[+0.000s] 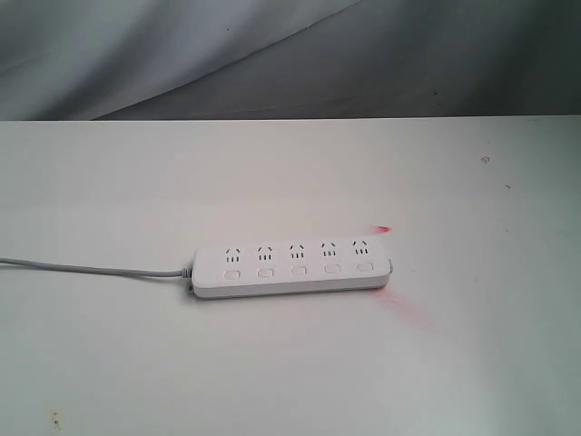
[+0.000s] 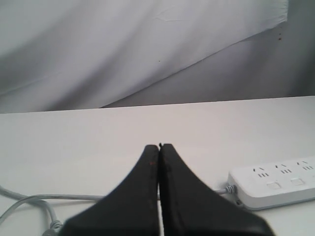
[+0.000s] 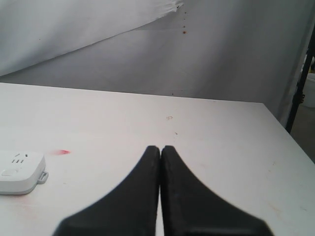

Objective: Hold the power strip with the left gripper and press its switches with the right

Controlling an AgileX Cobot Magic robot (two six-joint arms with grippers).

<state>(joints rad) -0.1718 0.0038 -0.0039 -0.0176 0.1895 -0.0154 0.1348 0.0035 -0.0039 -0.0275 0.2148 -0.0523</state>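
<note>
The white power strip [image 1: 291,269] lies flat in the middle of the white table [image 1: 290,363], its five outlets and five small switches [image 1: 299,271] facing up and its grey cord [image 1: 91,268] running off to the left. Neither arm appears in the exterior view. In the left wrist view my left gripper [image 2: 159,146] is shut and empty, with the strip's cord end [image 2: 275,184] off to one side and apart from it. In the right wrist view my right gripper [image 3: 160,147] is shut and empty, and the strip's far end [image 3: 19,172] lies well away from it.
A grey-white cloth backdrop [image 1: 272,54] hangs behind the table's far edge. Red marks [image 1: 384,229] stain the table beside the strip's right end. The cord loops on the table [image 2: 29,201] near the left gripper. A dark stand [image 3: 300,88] rises past the table's right edge.
</note>
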